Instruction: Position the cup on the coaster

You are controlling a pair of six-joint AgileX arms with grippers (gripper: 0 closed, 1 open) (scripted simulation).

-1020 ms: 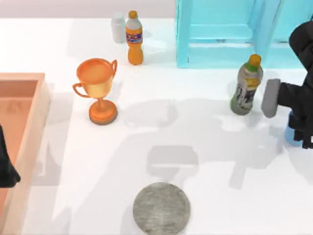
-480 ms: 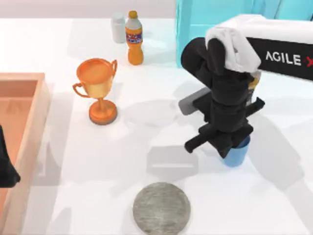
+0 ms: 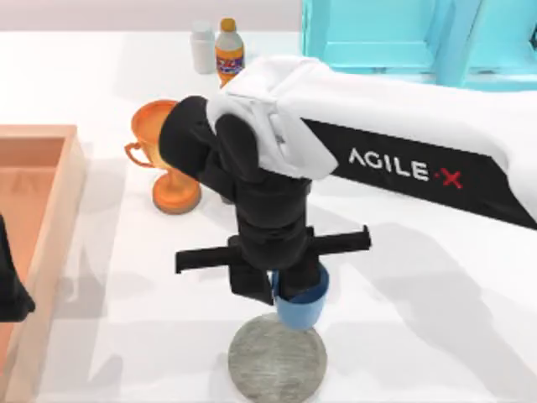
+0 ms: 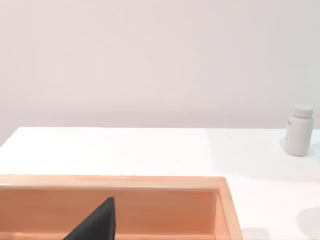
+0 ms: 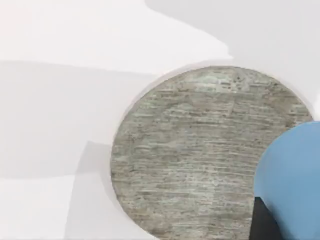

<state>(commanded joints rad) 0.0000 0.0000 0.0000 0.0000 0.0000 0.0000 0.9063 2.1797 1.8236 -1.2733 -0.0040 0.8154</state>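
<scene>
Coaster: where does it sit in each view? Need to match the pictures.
Top view: the coaster lies at the bottom centre, partly overlapped by the cup that the right pincer holds.
Left wrist view: not in it.
Right wrist view: it spans the centre.
Shared landmark: the blue cup at the coaster's edge.

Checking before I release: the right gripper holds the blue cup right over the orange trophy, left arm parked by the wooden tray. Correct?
Not quite. The right gripper holds the cup by the far rim of the coaster, not over the orange trophy, as the top view shows. The left gripper is parked by the wooden tray.
</scene>
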